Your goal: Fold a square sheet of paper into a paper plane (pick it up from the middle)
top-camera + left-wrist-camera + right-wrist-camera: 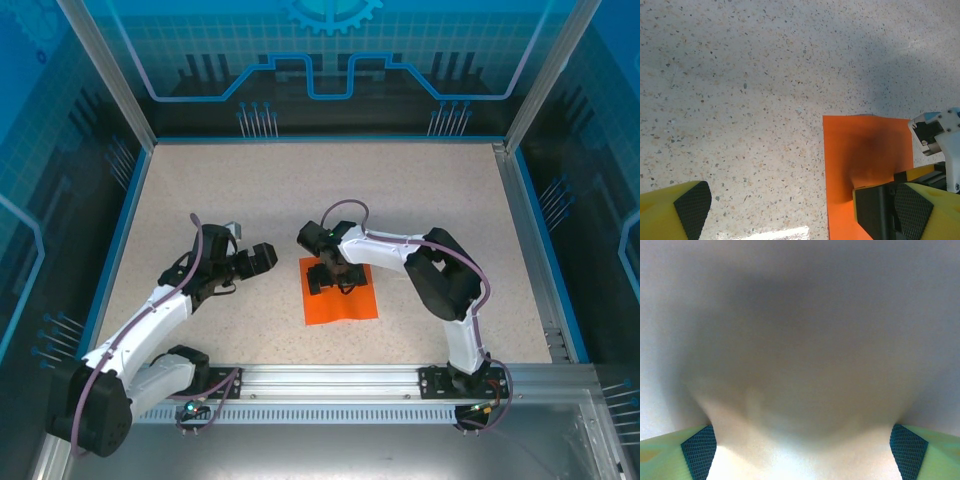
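Square sheet of paper point(340, 305) flat on bench point(450, 200), lower centre of top view. Right gripper point(332, 278) wide, low over its upper half; left gripper point(262, 258) wide, just left. Pinch off-centre and you risk sliding or crumpling it.

From the top, the right gripper point(333, 278) sits over the sheet's point(342, 303) upper part, so that bit's hidden. In the left wrist view the sheet runs off the bottom edge and tucks behind a left finger point(905, 210). In the right wrist view the surface between the pads point(699, 450) is pure blur, and the pads are clipped at the corners.
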